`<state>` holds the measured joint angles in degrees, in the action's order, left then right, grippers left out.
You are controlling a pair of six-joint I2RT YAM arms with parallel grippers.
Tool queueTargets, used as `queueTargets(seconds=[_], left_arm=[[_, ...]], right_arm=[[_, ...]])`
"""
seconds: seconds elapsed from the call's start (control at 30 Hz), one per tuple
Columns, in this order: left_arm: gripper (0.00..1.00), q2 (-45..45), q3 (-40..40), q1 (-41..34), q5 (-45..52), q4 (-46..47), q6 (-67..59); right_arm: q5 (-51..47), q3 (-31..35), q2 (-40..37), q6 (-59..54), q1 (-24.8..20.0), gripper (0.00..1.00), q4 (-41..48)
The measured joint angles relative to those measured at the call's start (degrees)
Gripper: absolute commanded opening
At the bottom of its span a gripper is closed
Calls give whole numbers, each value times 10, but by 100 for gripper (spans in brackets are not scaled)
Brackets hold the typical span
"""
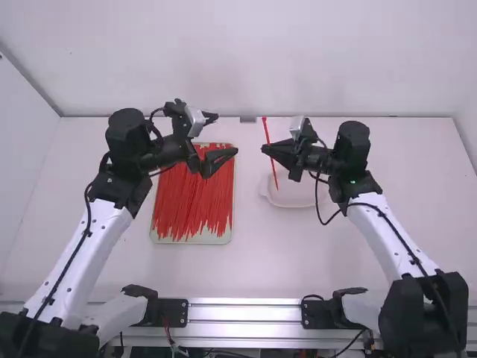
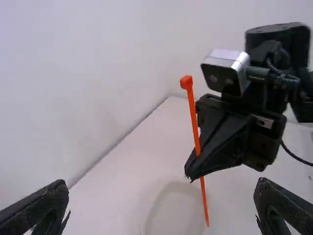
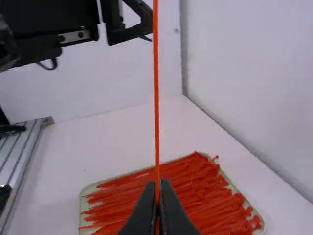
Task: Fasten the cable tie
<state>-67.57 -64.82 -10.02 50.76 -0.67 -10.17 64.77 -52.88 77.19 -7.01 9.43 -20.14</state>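
White table [image 1: 298,246], bare walls | right gripper [image 3: 157,196] pinches one red cable tie [image 1: 268,153] upright beside the tray [image 1: 190,240]; left gripper [image 2: 160,196] gapes empty over the tray's far corner | tie picked; not yet looped; threading remains

Tray [image 1: 191,240] with the pile of spare ties [image 1: 192,198] sits on the table [image 1: 298,246] left of centre, dish [image 1: 294,198] right of centre, near it but apart. Left gripper [image 1: 222,160] hangs over the tray's far right corner, fingers spread wide, facing the right gripper [image 1: 264,151] over the dish's far left edge, the two near, not touching. Right gripper is clamped on one cable tie [image 1: 266,134] around mid-length, tie close to upright, head up, tail down over the dish
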Motion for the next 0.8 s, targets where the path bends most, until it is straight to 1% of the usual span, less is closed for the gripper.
queueTargets(seconds=[0.1,0.17,0.23,0.27,0.33,0.4,0.6,0.67,0.8], left_arm=[[99,-12,-6,0,48,-8,-33],[99,-27,-6,1,76,-30,-36],[99,-40,-6,1,93,-62,-29],[99,-53,-6,0,111,-96,-16],[99,-66,-8,1,131,-133,3],[99,-83,-22,1,156,-164,31],[99,-127,-89,1,225,-179,92],[99,-142,-117,1,247,-179,117],[99,-165,-157,1,272,-180,154]], right_arm=[[52,0,0,-2,-15,0,-25],[76,0,0,-4,-17,0,-40],[87,0,0,-3,-16,0,-48],[94,0,0,0,-13,0,-57],[100,0,0,3,-7,0,-69],[105,0,0,10,2,0,-83],[109,0,0,33,13,0,-131],[100,0,0,54,12,0,-152],[79,0,0,90,16,0,-168]])
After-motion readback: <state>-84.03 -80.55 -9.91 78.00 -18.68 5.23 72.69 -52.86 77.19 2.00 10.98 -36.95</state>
